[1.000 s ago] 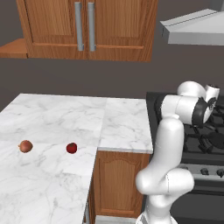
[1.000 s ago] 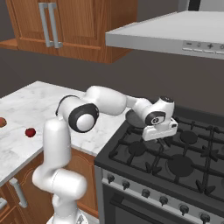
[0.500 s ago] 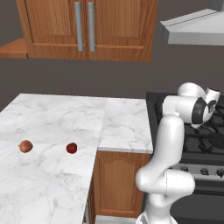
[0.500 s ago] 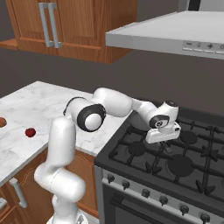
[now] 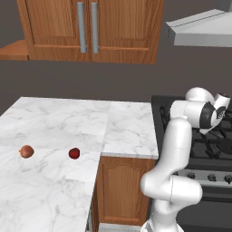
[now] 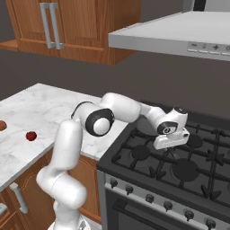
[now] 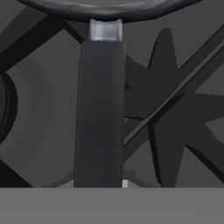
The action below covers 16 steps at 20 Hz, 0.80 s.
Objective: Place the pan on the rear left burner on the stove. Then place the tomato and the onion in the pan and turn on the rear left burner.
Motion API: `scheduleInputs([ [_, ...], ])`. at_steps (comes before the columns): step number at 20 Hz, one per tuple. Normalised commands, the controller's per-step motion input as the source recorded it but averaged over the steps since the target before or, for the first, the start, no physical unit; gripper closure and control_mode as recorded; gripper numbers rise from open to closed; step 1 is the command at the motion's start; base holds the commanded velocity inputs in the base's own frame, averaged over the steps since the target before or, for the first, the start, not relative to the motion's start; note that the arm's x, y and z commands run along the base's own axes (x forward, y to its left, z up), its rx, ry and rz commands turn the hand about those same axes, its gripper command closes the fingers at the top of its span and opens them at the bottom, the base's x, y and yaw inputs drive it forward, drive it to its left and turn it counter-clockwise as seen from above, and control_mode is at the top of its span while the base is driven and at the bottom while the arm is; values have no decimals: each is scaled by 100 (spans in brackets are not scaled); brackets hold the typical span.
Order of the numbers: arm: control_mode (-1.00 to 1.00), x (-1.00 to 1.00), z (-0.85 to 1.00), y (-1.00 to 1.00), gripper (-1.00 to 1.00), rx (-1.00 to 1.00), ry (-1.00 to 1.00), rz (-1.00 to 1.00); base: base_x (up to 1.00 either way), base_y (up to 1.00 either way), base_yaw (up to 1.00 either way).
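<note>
onion (image 5: 26, 151) near counter (image 5: 54, 190) left edge, well apart from stove (image 6: 179, 173) | tomato (image 5: 74, 153) just right of it | gripper (image 6: 173, 152) clenched on pan handle (image 7: 99, 113) above stove grates | handle runs straight out from fingers to pan (image 7: 109, 9) rim

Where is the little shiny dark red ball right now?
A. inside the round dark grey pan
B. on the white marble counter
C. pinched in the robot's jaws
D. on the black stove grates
B: the little shiny dark red ball sits on the white marble counter, a little way from the orange-brown ball, well left of the black stove.
</note>
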Motion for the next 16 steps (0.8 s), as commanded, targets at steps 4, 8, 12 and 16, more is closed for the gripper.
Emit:
scheduleInputs([
  [4,-100,14,-17,-2,100,0,-2,0,0,0,0],
  [8,-100,18,-21,0,100,0,0,0,0,0,0],
  [12,-100,22,-29,0,100,0,0,0,0,0,0],
  [16,-100,24,-30,0,100,0,0,0,0,0,0],
])
